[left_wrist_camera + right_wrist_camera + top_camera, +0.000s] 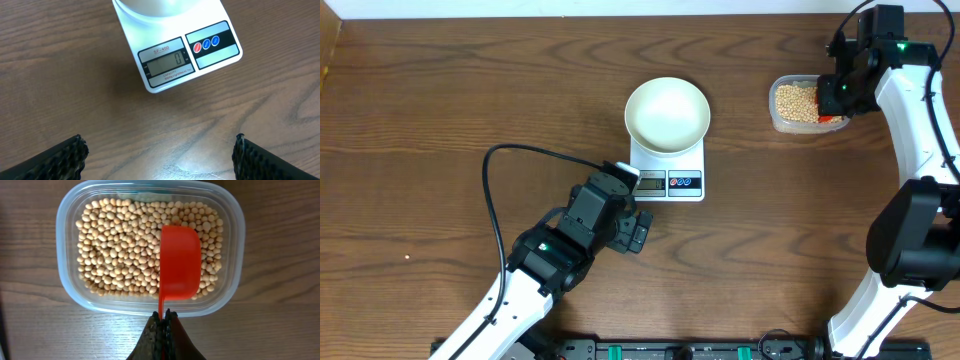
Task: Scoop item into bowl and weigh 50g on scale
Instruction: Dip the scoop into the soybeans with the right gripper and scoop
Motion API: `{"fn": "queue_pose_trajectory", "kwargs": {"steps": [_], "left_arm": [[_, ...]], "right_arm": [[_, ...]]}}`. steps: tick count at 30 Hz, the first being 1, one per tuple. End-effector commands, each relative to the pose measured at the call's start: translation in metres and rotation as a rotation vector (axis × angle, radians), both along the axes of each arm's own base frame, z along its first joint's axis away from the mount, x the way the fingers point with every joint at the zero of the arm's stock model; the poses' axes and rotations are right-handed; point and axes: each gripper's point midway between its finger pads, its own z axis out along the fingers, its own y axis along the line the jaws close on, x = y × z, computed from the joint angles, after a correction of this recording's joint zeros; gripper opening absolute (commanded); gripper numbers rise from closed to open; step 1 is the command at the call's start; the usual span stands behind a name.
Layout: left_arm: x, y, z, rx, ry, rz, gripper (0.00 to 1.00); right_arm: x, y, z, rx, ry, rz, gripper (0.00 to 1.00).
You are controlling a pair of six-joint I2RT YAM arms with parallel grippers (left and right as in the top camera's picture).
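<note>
The white bowl (667, 113) stands on the white scale (668, 184). In the left wrist view the scale's display (166, 64) reads 0, with the bowl (160, 6) at the top edge. My left gripper (637, 206) (160, 150) is open over bare table just in front of the scale, with nothing between its fingers. The tan beans (796, 100) (120, 245) fill a clear tub (778, 122) (235, 287) at the back right. My right gripper (834, 98) (163, 314) is shut on the handle of a red scoop (179, 262), which lies over the beans; no beans show on it.
A black cable (495, 200) loops over the table left of the left arm. The right arm (910, 130) runs down the right edge. Bare wood lies between the scale and the tub.
</note>
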Motion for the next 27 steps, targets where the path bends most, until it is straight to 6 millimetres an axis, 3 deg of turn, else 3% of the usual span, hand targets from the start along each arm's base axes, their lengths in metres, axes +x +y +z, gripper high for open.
{"fn": "queue_pose_trajectory", "kwargs": {"steps": [1,16,27], "left_arm": [[0.002,0.0,0.003,0.003,-0.01,0.001,0.95],[0.002,0.0,0.003,0.003,-0.01,0.001,0.95],[0.002,0.0,0.003,0.003,-0.01,0.001,0.95]], "right_arm": [[0.003,0.004,0.002,0.041,-0.005,-0.004,0.01],[-0.003,0.006,-0.004,0.055,0.017,-0.002,0.01],[-0.009,0.024,-0.02,0.154,0.038,0.026,0.01]]}}
